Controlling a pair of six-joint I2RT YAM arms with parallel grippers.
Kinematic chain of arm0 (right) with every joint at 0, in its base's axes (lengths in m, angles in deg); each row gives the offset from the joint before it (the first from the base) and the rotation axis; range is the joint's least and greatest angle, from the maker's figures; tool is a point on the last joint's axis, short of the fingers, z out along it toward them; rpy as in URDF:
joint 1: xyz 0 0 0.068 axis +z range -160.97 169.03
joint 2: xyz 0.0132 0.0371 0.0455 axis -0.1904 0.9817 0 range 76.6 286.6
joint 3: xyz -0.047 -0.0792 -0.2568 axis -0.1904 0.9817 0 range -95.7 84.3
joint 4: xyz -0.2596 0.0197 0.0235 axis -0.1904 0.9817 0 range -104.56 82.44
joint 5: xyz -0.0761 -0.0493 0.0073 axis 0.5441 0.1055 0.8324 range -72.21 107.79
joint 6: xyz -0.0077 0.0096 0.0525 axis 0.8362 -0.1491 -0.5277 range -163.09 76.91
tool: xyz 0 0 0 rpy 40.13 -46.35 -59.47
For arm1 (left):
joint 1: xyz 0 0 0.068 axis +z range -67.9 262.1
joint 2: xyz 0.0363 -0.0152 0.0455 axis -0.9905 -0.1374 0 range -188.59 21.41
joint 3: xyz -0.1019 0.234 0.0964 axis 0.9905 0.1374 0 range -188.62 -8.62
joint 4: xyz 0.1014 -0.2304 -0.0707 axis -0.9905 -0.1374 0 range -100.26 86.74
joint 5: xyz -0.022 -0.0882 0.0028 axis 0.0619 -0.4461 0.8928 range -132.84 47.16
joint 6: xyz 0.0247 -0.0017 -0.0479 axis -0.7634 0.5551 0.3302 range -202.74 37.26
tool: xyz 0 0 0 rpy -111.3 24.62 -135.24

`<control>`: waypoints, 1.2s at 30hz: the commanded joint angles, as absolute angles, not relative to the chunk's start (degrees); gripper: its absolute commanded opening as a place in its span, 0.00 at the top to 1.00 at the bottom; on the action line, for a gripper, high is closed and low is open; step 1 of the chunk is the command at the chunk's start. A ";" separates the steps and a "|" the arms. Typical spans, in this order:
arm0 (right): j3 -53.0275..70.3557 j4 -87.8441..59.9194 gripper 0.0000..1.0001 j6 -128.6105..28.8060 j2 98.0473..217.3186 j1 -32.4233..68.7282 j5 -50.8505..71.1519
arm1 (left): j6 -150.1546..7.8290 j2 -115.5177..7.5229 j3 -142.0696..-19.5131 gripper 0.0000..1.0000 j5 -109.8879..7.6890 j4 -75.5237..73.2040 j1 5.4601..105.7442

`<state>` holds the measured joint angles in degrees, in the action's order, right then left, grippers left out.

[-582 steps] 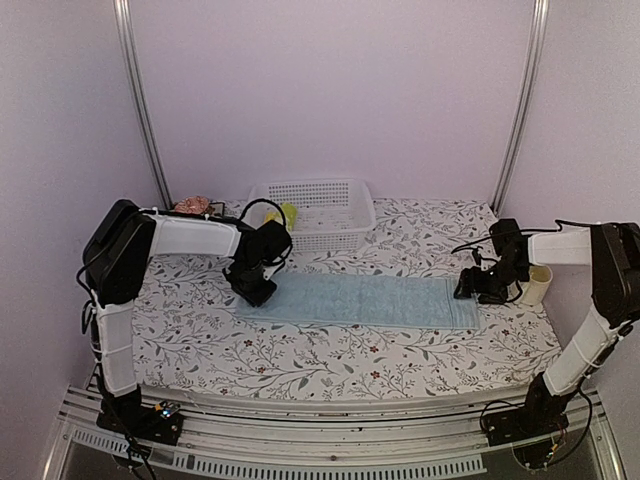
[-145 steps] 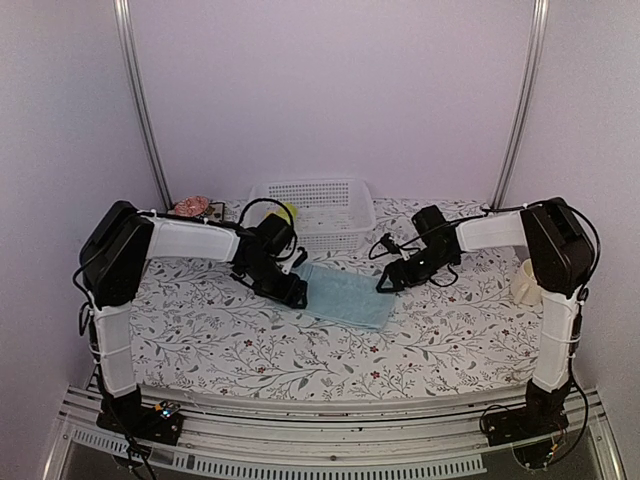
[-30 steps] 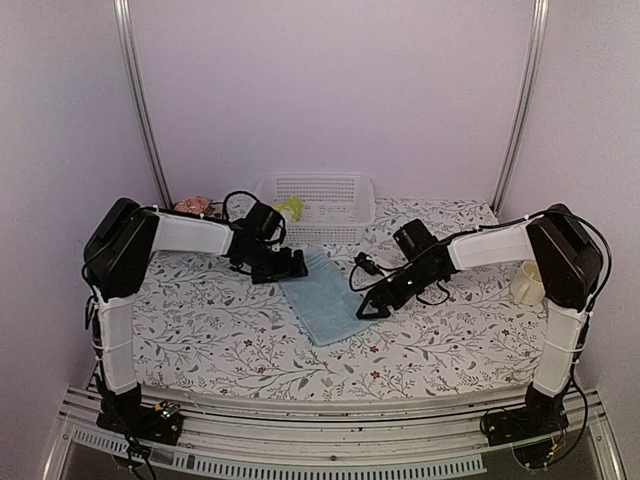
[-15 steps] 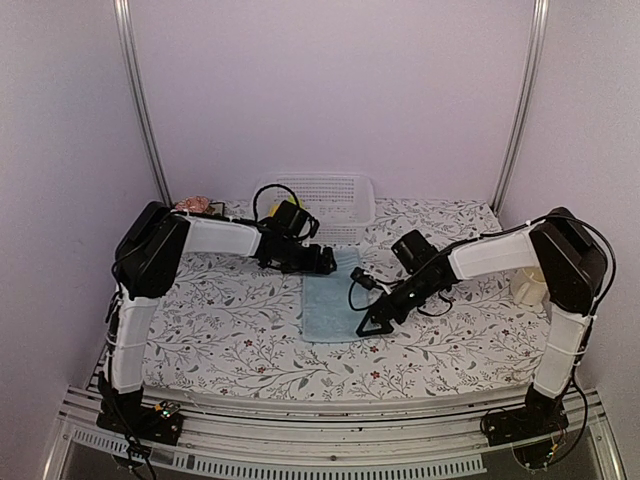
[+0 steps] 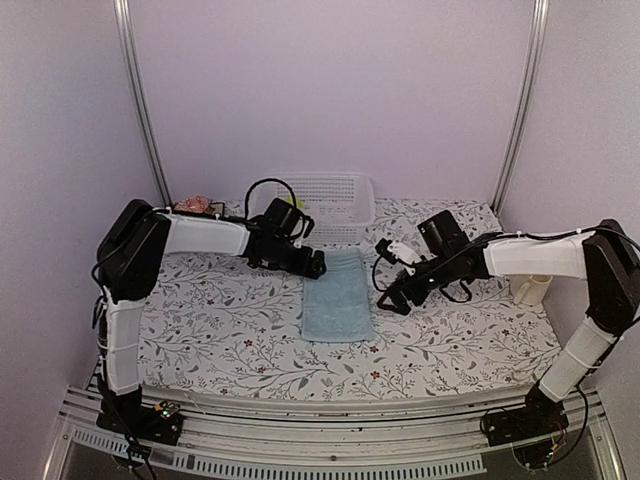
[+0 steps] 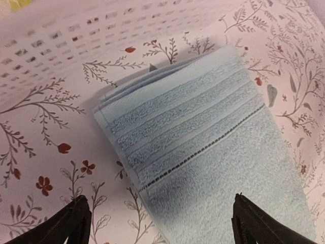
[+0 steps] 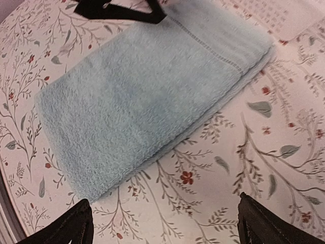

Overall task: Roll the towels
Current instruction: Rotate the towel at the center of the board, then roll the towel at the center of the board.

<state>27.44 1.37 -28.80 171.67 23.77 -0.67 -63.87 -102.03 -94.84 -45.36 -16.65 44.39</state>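
The pale blue towel (image 5: 338,296) lies folded into a narrow strip on the floral table cover, its long side running from the basket toward me. My left gripper (image 5: 313,265) hovers open over the towel's far left corner, and the towel (image 6: 203,147) fills only part of the space between its fingers (image 6: 76,223). My right gripper (image 5: 392,296) stands open just right of the towel, over bare cover, with the towel (image 7: 137,96) ahead of it. A scrap of the yellow-green towel (image 5: 292,204) shows in the basket, mostly hidden by the left arm.
A white slotted basket (image 5: 335,192) stands at the back, right behind the towel's far end. A cream cup (image 5: 530,290) sits at the right edge beside the right arm. A small pinkish object (image 5: 194,205) lies at the back left.
My right gripper has opened wider and pulled back up and to the right, away from the towel's near right edge. The towel now lies straight. The left gripper has shifted and opened.
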 commanded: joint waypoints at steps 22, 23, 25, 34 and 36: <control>36.59 -8.28 0.00 -19.44 148.55 24.89 18.68 | -124.87 -75.19 -54.63 0.04 -43.64 6.82 30.61; 36.57 -7.97 0.00 -20.17 148.50 24.89 18.53 | -125.20 -74.98 -53.76 0.04 -43.64 7.86 29.91; 36.93 -7.83 0.00 -21.81 148.84 24.99 18.24 | -125.23 -74.31 -52.32 0.04 -43.90 9.52 29.04; 35.90 -6.53 0.01 -25.32 150.70 25.68 17.09 | -126.87 -77.61 -51.36 0.08 -36.83 12.59 24.10; 35.34 -6.33 0.01 -25.33 151.29 25.81 17.01 | -127.11 -79.59 -52.29 0.11 -34.45 12.99 23.36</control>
